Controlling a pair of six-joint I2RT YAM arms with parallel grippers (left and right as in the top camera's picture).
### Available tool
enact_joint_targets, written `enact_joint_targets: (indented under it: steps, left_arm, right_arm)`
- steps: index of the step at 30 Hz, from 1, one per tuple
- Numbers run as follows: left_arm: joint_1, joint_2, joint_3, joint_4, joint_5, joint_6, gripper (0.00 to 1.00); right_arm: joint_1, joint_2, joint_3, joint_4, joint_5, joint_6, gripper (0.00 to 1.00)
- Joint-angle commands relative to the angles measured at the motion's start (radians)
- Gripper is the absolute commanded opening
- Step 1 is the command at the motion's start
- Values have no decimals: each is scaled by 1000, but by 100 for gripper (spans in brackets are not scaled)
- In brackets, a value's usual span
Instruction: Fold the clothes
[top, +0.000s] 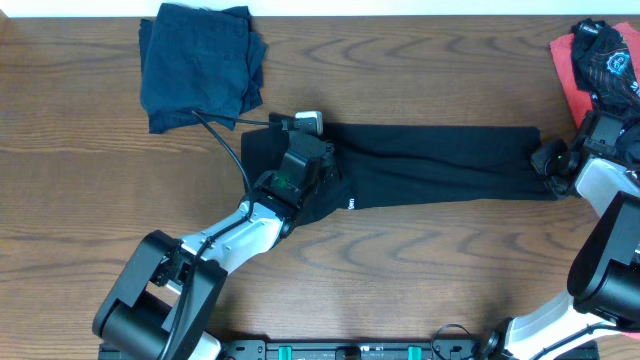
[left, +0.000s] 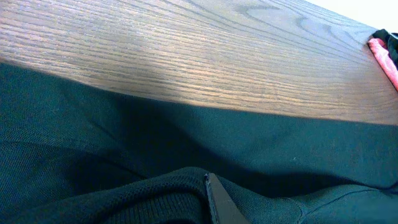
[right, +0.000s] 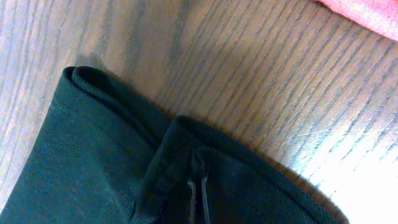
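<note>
Pincer (right: 198, 182), right, tight on black shirt (right: 93, 155)

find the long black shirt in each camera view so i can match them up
Overhead: the black shirt lies stretched as a long band across the middle of the picture.
Left wrist: it fills the lower half.
Right wrist: its folded corner sits at lower left.
Shared landmark: the coral-red garment, top right overhead, at the right edge in left wrist, top right in right wrist.

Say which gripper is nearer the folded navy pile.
Left: the left gripper grips the black shirt just beside the navy pile; right gripper is at the shirt's far end.
</note>
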Motion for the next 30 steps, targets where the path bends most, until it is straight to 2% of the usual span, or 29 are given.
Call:
enact_joint_targets:
  steps: [1,4,15,30]
  left_arm:
    - [5,-5,24,5,-9,55,7]
    - [1,-26,25,-3,-4,95,7]
    - [2,-85,27,-7,-4,96,7]
    - [27,-85,83,-2,-11,163,7]
  right_arm:
    - [7,5,5,-2,1,-4,2]
    - [6,-18,13,-14,1,-4,1]
    - [6,-135,22,-32,0,12,2]
    - [13,-145,23,10,-38,71,1]
